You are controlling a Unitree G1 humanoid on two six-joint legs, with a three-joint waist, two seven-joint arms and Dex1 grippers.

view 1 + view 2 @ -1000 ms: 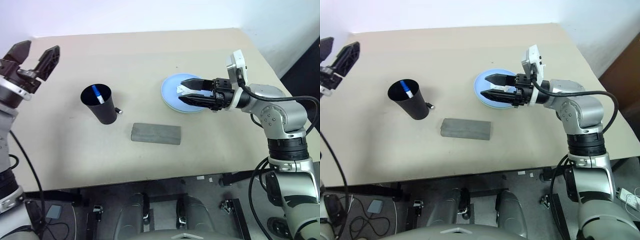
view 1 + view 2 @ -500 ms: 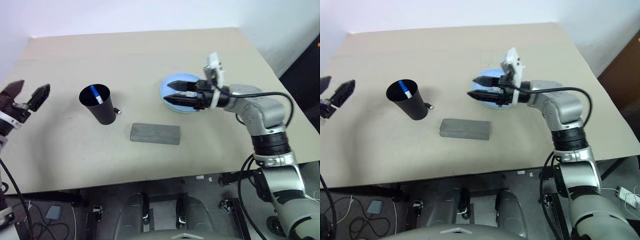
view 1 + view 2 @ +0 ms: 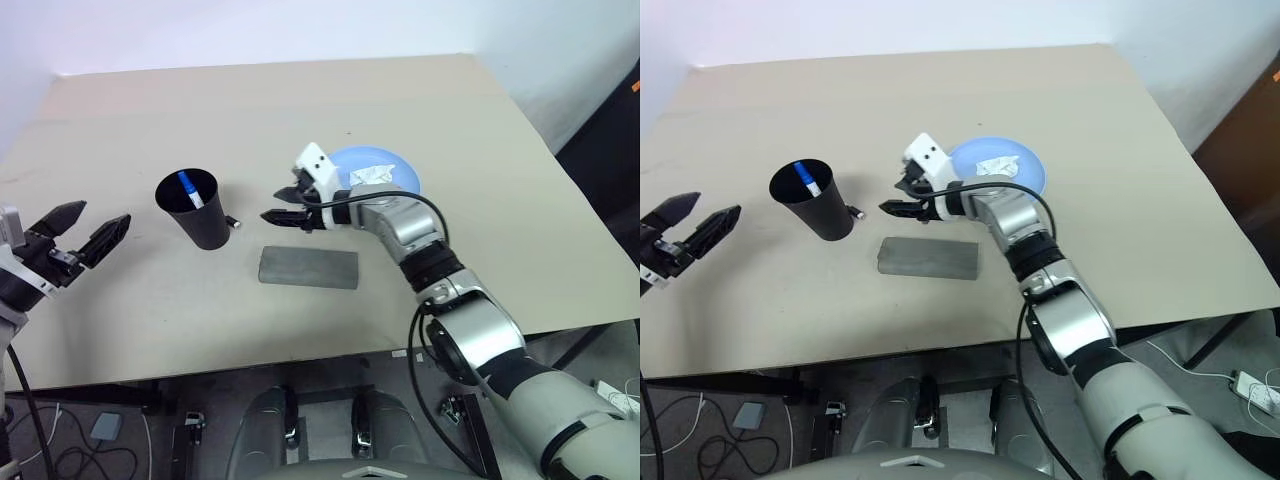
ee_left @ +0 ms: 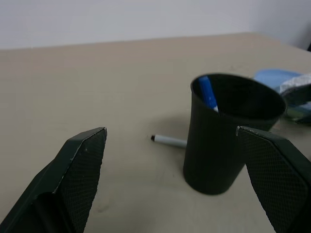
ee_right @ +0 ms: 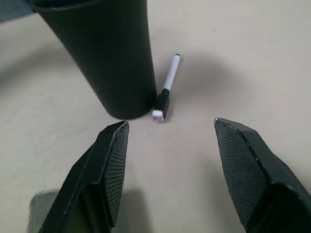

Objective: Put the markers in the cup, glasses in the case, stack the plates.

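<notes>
The black cup (image 3: 194, 212) stands upright left of centre with the blue-capped marker (image 3: 190, 187) inside it. The black-capped marker (image 5: 167, 86) lies on the table against the cup's base. My right gripper (image 3: 281, 204) hovers open just right of that marker, pointing at it, with nothing between its fingers. My left gripper (image 3: 88, 229) is open and empty, well left of the cup. The grey case (image 3: 308, 267) lies shut in front of the right gripper. A light blue plate (image 3: 398, 165) sits behind my right arm. The glasses are out of view.
A crumpled white tissue (image 3: 371, 176) lies on the blue plate. The table's front edge (image 3: 300, 362) runs close below the case. Bare tabletop stretches behind the cup and to the right of the plate.
My right gripper swung left from over the blue plate to beside the cup and the lying marker. My left gripper sank lower at the table's left side. Both stayed open.
</notes>
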